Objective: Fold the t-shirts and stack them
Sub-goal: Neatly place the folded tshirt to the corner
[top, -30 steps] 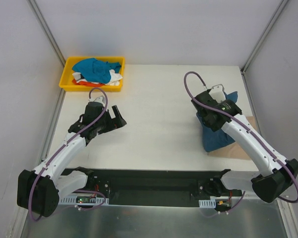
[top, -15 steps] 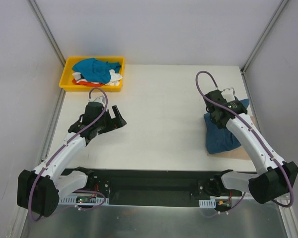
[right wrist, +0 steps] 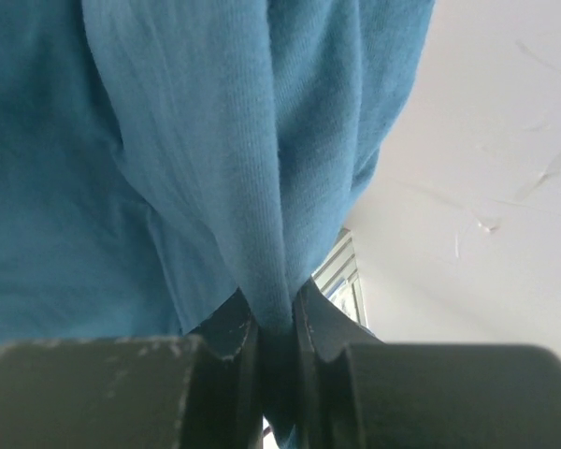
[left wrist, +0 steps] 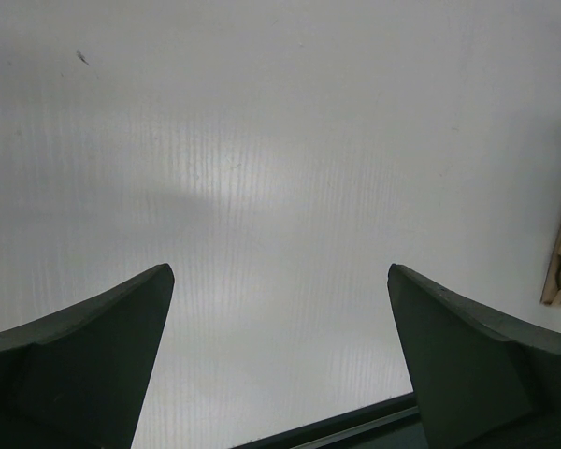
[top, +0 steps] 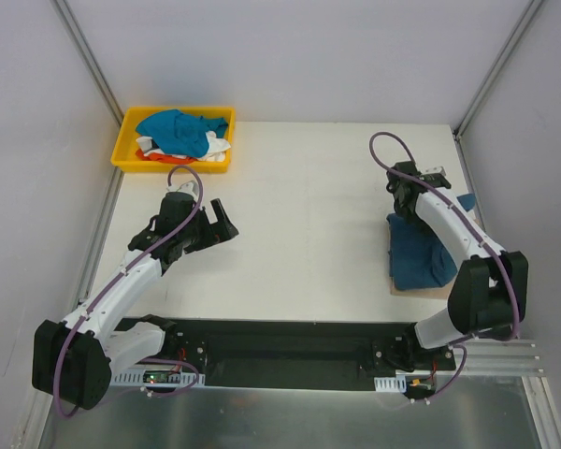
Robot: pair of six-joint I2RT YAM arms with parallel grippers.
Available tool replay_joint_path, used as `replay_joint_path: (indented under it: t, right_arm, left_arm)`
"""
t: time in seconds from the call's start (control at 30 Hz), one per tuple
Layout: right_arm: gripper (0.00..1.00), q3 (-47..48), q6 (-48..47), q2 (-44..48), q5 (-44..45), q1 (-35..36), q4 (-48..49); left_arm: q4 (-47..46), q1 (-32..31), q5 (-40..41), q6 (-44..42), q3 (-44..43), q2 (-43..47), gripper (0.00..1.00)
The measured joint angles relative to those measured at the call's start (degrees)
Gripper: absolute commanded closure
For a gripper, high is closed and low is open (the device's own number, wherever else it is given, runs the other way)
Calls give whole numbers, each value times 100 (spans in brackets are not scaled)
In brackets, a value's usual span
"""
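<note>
Right gripper (right wrist: 273,313) is pinched shut on a bunched fold of the dark teal shirt (right wrist: 215,140); in the right wrist view the cloth runs up from between the two nearly closed fingers. From above, that gripper (top: 413,183) sits at the far edge of the teal shirt (top: 419,257), which lies in a rough rectangle on the right side of the white table (top: 309,206), with the right arm stretched over it. A tan shirt (top: 446,292) shows as a thin strip under its near edge.

Left gripper (top: 226,223) hangs with its fingers spread wide and nothing between them, over bare table left of centre, well apart from the teal shirt.

At the far left corner a yellow tray (top: 123,150) holds a heap: a bright blue shirt (top: 178,131) on top, a white shirt (top: 219,148) and an orange-red shirt (top: 155,157) beneath.
</note>
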State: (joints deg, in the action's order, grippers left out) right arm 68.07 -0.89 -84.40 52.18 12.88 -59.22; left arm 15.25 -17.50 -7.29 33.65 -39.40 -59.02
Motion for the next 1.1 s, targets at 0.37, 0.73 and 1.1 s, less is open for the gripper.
replay_joint_path:
  t: [0.37,0.73,1.1]
  right_arm:
    - [99,122,645,-1141,-44,-507,181]
    - [51,243,1410,-1541,114,-831,-105]
    - [3,713,2708,-1788,822,-986,-1182]
  left_arm:
    - [0,35,-22,0,0,-181,1]
    - [0,37,-24,0,-2,-214,1]
    - [0,37,-157,2,-2,-289,1]
